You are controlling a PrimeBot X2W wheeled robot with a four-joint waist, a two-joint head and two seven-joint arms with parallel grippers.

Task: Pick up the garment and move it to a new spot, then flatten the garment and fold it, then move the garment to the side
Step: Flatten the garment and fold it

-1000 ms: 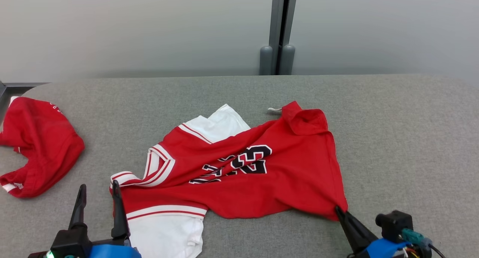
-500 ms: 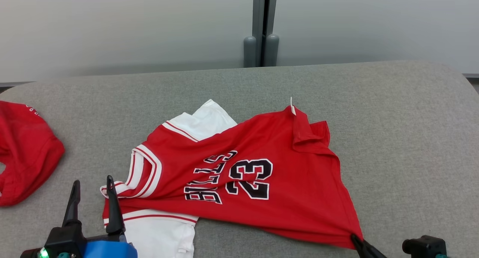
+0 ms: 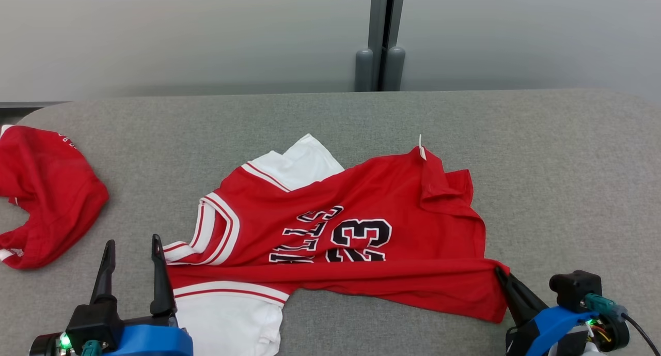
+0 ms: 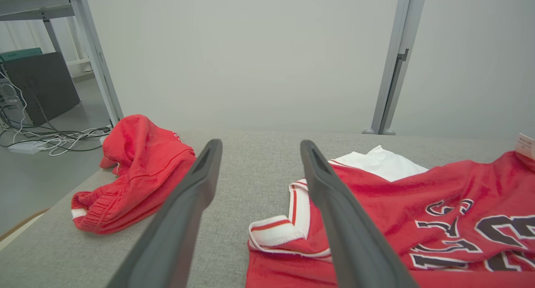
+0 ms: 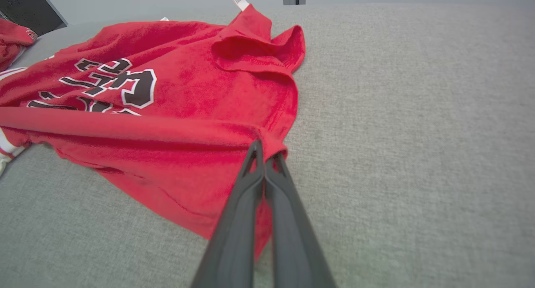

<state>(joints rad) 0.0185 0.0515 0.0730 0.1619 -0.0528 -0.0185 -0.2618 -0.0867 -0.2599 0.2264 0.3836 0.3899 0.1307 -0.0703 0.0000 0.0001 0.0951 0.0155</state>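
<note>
Red jersey [image 3: 361,242] sprawled at middle of table [image 3: 568,165], number up. At table's near right: right gripper [image 3: 500,273] clamped on hem corner, probably tensioning to flatten (fabric ridged). At table's near left: left gripper [image 3: 132,241] gaping, empty, waiting.

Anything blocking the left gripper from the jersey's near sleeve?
Nothing visible. The left gripper stands open beside the striped sleeve edge of the jersey; the other red garment lies apart, further left.

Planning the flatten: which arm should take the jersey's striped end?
Left. The left gripper is open right beside the striped edge of the jersey; the right gripper is shut on its opposite corner.
</note>
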